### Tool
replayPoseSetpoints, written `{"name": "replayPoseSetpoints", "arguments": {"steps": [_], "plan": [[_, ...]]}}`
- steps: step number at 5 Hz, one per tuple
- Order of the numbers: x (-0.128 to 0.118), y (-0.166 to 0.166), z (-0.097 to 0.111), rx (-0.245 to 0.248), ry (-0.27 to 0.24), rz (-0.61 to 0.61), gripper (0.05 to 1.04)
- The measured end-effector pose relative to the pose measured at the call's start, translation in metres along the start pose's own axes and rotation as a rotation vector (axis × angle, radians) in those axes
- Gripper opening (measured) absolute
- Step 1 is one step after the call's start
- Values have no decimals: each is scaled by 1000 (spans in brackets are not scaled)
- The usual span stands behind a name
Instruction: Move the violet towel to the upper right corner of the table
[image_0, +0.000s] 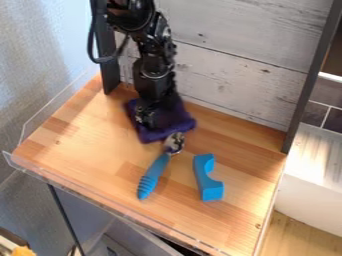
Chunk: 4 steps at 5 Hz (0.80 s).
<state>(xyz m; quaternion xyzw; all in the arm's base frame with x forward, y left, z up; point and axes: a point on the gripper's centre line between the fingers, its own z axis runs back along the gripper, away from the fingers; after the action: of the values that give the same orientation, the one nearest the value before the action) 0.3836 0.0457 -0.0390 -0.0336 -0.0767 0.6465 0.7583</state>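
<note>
The black gripper (147, 119) hangs down at the back left of the table, right over the violet towel (172, 120) and seemingly touching it. How its jaws stand cannot be made out against the dark cloth. Lying flat on the wood, the towel has the gripper's tip down on it and its front edge near the scoop's metal head. The arm covers part of the towel's back left portion.
On the wooden table (87, 135), a scoop with a blue handle (153, 176) lies just in front of the towel. Right of it is a blue arch block (208, 177). A whitewashed plank wall (234, 65) borders the back, with dark posts at both ends.
</note>
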Motion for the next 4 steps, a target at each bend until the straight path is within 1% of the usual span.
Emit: {"name": "replayPoseSetpoints", "arguments": {"steps": [2,3,4], "plan": [[-57,1,4,-5,34,-144,1001],[-84,3,5,-6,65,-214,1001],[-103,3,7,-20,89,-262,1001]]}}
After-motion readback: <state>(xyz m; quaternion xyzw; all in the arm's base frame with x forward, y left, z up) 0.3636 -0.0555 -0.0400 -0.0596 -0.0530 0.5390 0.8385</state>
